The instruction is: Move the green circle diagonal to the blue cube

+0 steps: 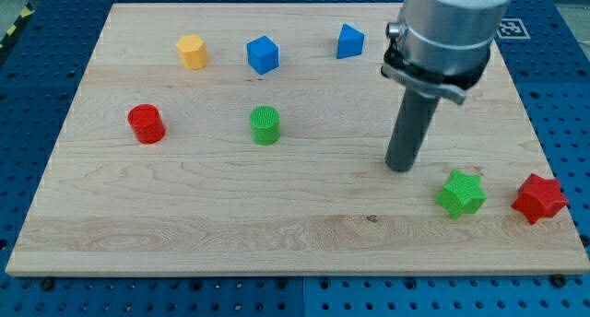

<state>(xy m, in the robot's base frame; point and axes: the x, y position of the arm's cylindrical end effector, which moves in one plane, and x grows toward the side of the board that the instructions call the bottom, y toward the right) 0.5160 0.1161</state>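
Observation:
The green circle (265, 125) stands on the wooden board (230, 225), left of centre. The blue cube (263, 54) sits above it near the view's top, almost straight up from it. My tip (400, 166) rests on the board well to the right of the green circle, apart from it, and just up-left of the green star (461, 193). It touches no block.
A yellow hexagon block (192, 52) lies left of the blue cube. A second blue block (349, 41) sits at the top, right of centre. A red cylinder (146, 123) is at the left. A red star (539, 198) lies near the right edge.

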